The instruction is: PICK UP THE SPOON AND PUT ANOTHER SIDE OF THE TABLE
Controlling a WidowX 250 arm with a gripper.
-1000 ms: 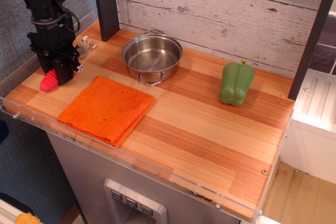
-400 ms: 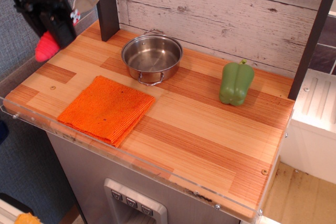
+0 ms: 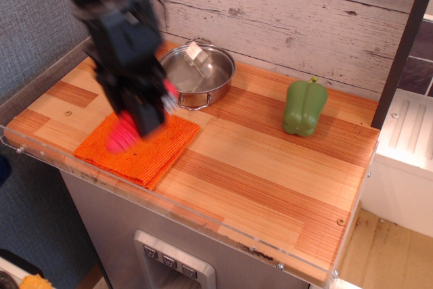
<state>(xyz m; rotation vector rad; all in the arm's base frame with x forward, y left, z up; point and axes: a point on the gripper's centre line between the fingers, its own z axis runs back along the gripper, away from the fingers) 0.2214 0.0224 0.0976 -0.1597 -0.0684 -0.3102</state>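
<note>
My gripper [image 3: 149,109] is motion-blurred, above the left part of the wooden table [image 3: 270,174]. It is shut on the spoon [image 3: 124,137] and holds it in the air over the orange cloth [image 3: 145,157]. The spoon's red-pink handle points down and left. Its silver tined head reaches up and right over the pot's rim. The black arm hides the middle of the spoon.
A steel pot [image 3: 211,78] stands at the back, just right of the gripper. A green bell pepper [image 3: 304,106] stands at the back right. A plank wall runs behind, with a dark post [image 3: 404,42] at the right. A clear plastic rim [image 3: 203,218] edges the table's front.
The gripper has lifted the spoon from the table's far left edge. It has carried it up, then right and down, and is now over the orange cloth beside the pot.
</note>
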